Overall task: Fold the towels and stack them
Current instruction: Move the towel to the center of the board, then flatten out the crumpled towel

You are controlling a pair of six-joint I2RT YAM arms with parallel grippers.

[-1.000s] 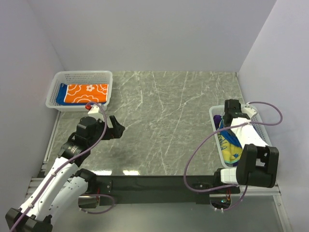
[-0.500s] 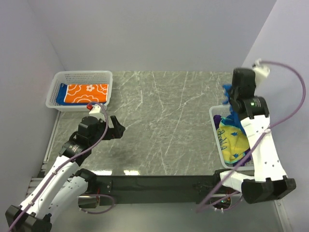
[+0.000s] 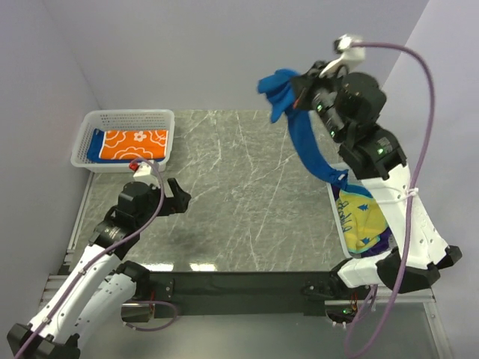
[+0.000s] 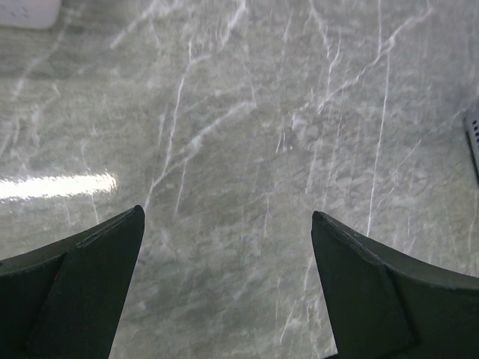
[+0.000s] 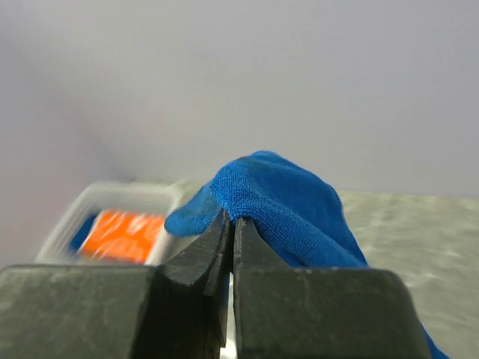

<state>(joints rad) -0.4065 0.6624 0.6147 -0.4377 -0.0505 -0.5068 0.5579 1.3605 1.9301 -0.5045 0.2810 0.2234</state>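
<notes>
My right gripper (image 3: 293,91) is shut on a plain royal blue towel (image 3: 303,134) and holds it high above the table's back right. The towel hangs down to the right basket (image 3: 331,196). It also shows in the right wrist view (image 5: 284,206), pinched at the gripper (image 5: 232,218). A yellow towel with a blue border (image 3: 359,221) and a bit of purple cloth (image 3: 378,243) lie in that basket. An orange towel with white flowers (image 3: 135,143) lies folded in the left basket (image 3: 123,118). My left gripper (image 3: 182,197) is open and empty, low over the table (image 4: 227,215).
The white mesh baskets stand at the table's back left and right edge. Grey walls close in the left, back and right. A blue cloth edge (image 3: 93,149) shows under the orange towel. The marble tabletop (image 3: 247,194) lies between the arms.
My right gripper has risen out of the right basket and swung up and left, pulling the royal blue towel with it. The left arm has barely moved.
</notes>
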